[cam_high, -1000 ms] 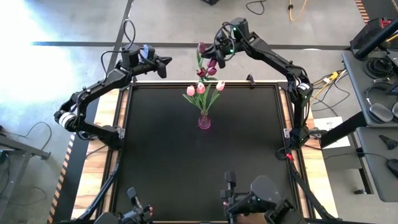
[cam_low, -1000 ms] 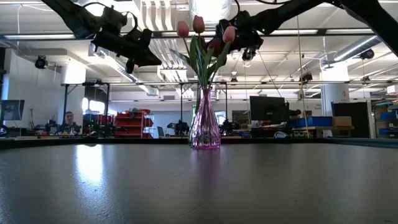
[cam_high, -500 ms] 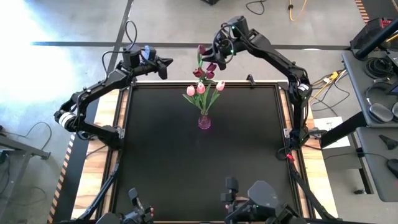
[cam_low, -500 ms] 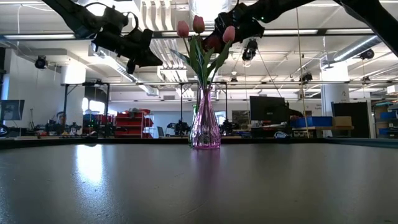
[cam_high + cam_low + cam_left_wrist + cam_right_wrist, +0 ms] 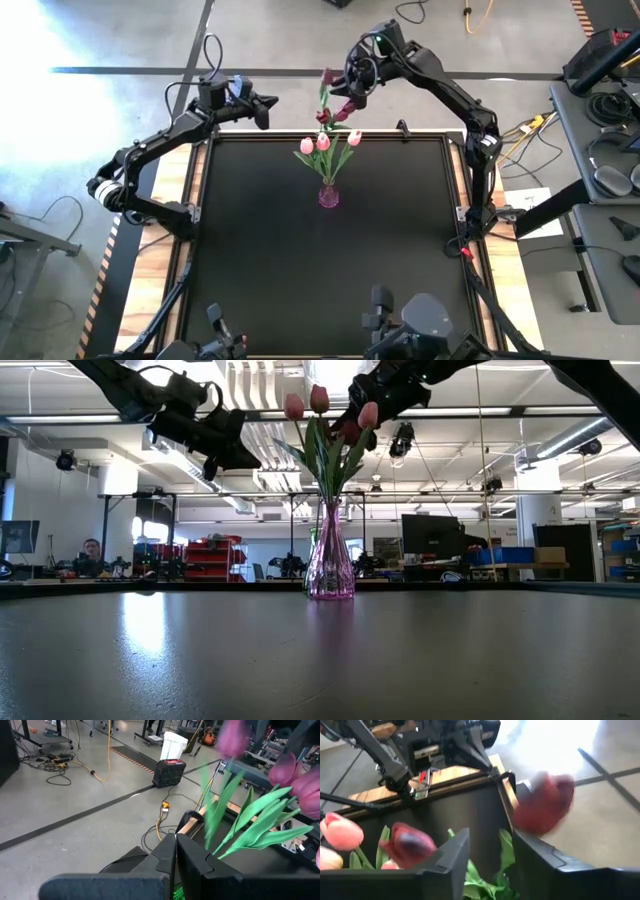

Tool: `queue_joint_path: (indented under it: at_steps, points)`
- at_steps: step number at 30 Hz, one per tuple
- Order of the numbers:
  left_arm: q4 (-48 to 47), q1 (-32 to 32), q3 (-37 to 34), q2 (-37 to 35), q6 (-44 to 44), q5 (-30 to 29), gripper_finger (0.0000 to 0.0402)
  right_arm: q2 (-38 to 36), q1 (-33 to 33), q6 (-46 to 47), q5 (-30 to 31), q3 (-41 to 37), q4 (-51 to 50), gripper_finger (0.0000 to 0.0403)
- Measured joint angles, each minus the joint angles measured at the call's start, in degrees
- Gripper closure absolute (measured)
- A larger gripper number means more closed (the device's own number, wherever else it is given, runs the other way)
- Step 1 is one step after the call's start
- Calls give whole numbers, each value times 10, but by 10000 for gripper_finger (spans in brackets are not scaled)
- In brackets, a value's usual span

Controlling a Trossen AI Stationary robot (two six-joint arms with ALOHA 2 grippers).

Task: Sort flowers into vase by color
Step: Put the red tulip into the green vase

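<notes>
Your right gripper (image 5: 352,88) hangs high past the table's (image 5: 250,250) far edge, fingers parted around green stems of the dark red tulips (image 5: 330,108). The pink tulips (image 5: 322,142) stand in the pink glass vase (image 5: 328,194) mid-table. Your left gripper (image 5: 262,108) waits raised at the far-left corner, fingers closed, empty.

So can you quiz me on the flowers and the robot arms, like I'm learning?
1. Pick one: what colour is the vase? A pink, B blue, C green.
2. True or false: the left end effector is holding a flower.
3. Fill in: the high view shows ___ pink tulips in the vase.

Key: 1 A. 2 False, it is shut and empty. 3 Three.
</notes>
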Motion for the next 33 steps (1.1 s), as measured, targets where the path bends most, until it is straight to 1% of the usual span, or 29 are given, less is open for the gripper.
queue_joint_path:
  at_steps: [6,8,9,13,18,22,24,28,33]
  points:
    - [-5,-1,0,0,6,0,402,-5,6,-21,18,-1,-29,358]
    - [-5,-1,0,0,6,0,402,-19,6,-31,32,-2,-25,382]
    - [-5,-1,0,0,6,0,402,-26,6,-32,40,-1,-17,388]
    - [-5,-1,0,0,8,0,402,-37,0,-3,60,0,12,392]
    - [-5,-1,0,0,8,1,402,-19,-22,54,94,-1,41,394]
    - [-5,-1,0,0,8,1,402,2,-46,92,96,-1,44,394]
    - [-5,-1,0,0,8,1,402,10,-52,105,109,-2,46,394]
    - [-5,-1,0,0,8,1,402,16,-55,128,108,-2,46,394]
    - [-4,-1,0,0,9,1,402,20,-50,131,101,-2,45,394]
